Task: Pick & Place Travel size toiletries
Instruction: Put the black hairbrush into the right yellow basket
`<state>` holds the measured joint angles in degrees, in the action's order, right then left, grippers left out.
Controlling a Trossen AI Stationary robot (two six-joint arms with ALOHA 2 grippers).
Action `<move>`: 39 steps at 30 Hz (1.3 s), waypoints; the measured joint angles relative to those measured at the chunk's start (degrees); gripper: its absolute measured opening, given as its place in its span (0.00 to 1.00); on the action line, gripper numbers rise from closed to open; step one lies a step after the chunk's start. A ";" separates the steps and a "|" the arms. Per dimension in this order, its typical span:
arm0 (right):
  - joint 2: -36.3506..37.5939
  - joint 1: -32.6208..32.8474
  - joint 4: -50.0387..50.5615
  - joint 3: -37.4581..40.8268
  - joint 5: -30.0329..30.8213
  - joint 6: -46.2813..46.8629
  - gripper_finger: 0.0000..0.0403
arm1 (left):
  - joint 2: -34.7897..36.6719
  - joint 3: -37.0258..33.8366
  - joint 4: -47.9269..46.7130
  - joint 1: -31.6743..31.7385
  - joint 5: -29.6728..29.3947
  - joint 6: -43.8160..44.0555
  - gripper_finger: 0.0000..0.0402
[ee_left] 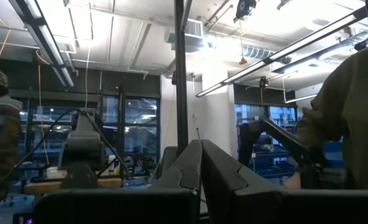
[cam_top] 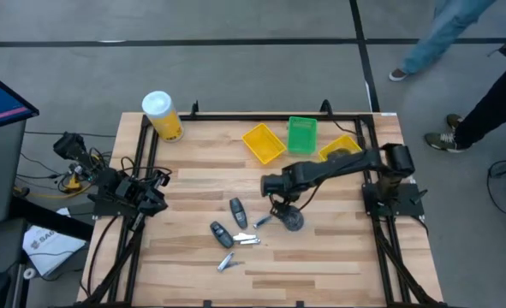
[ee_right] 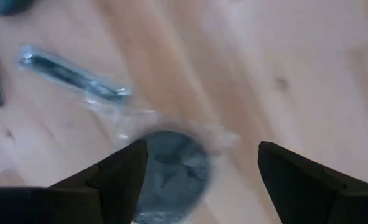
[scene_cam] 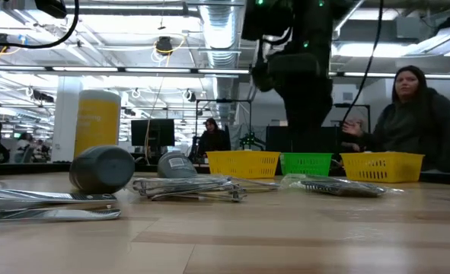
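The toiletries lie loose on the wooden table: two dark oblong pieces (cam_top: 237,212) (cam_top: 221,233), silver clippers (cam_top: 246,239) (cam_top: 229,261), and a round dark disc (cam_top: 294,221) in a clear wrapper. My right gripper (cam_top: 281,207) hangs open just above the disc (ee_right: 171,167). The disc shows between its fingers, closer to one of them, and the gripper touches nothing. A wrapped silver tool (ee_right: 71,74) lies beyond. My left gripper (ee_left: 201,168) is shut and parked at the table's left edge (cam_top: 137,192).
Two yellow trays (cam_top: 264,143) (cam_top: 338,148) and a green tray (cam_top: 302,134) stand along the far edge, and a yellow canister with a white lid (cam_top: 161,115) stands at the far left corner. People stand beyond the table (scene_cam: 415,122). Bare wood lies toward the near edge.
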<state>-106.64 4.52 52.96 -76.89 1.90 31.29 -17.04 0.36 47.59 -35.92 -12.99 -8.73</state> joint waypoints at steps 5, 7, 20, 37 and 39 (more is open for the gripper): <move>-2.36 1.23 -1.52 0.19 -1.51 -0.44 0.73 | 0.00 0.00 0.00 0.00 0.00 -0.02 0.00; -2.59 1.64 -2.62 0.30 -1.90 -0.91 0.73 | -0.02 0.00 -0.03 0.00 0.00 -0.02 0.00; -5.12 2.00 -5.45 0.41 -1.95 -1.69 0.73 | -0.01 -0.01 -0.04 0.00 0.00 -0.02 0.00; -6.18 2.20 -8.45 3.92 -0.68 -0.37 0.67 | -0.33 0.00 -0.09 0.00 0.00 -0.02 0.00; -6.18 2.22 -8.60 4.68 -0.76 -0.36 0.67 | -0.33 0.00 -0.09 0.00 -0.02 -0.02 0.00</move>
<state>-112.81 6.74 44.36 -72.22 1.14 30.93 -17.37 0.36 47.51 -35.92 -13.01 -8.75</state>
